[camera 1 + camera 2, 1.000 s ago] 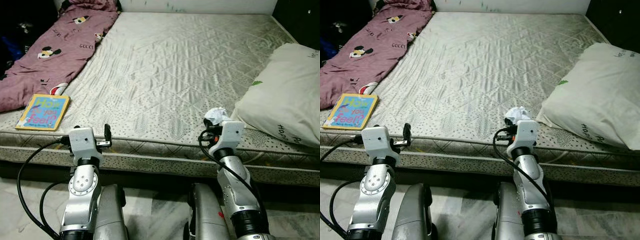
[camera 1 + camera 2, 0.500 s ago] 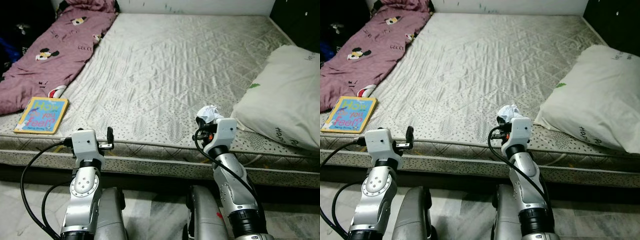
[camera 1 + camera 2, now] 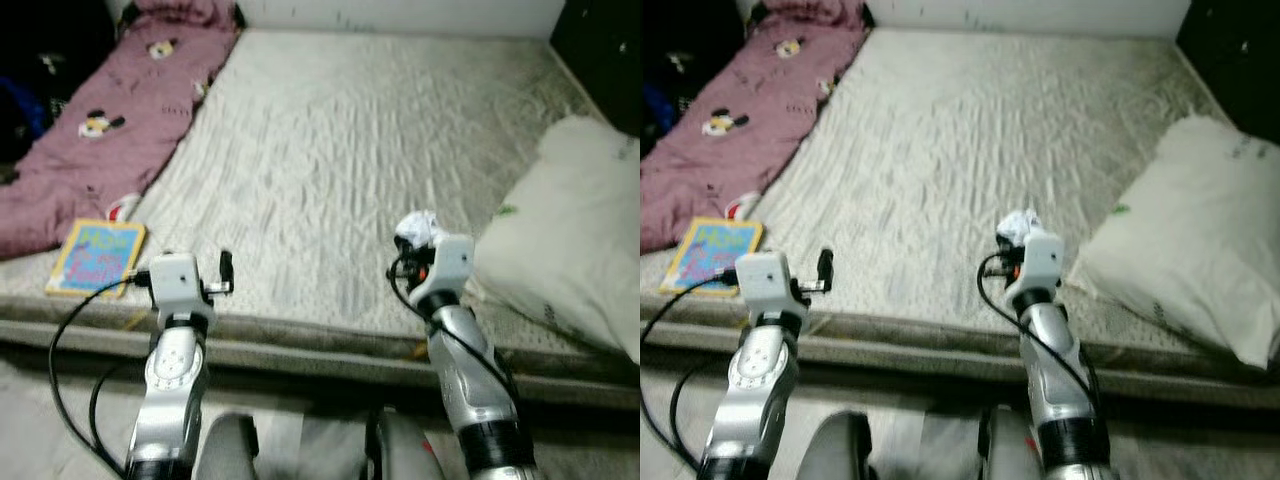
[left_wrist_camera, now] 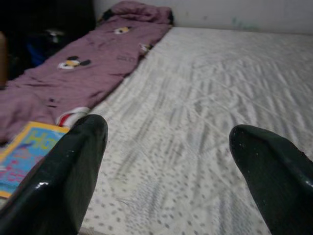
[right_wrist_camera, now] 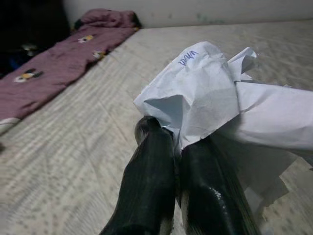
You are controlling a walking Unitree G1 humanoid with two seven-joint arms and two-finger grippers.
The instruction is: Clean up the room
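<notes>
Mattress (image 3: 330,150), right gripper (image 5: 173,147) clamping crumpled paper (image 5: 200,93)

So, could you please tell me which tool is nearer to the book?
Left. The left tool hovers open just beside the book, which lies on the mattress; the right tool holds crumpled paper much farther across, near the pillow.

Setting was a home bedroom: low bed with bare quilted mattress (image 3: 340,150), white pillow (image 3: 570,230), maroon cartoon-print blanket (image 3: 110,120) and a children's book (image 3: 97,256) at its edge.
</notes>
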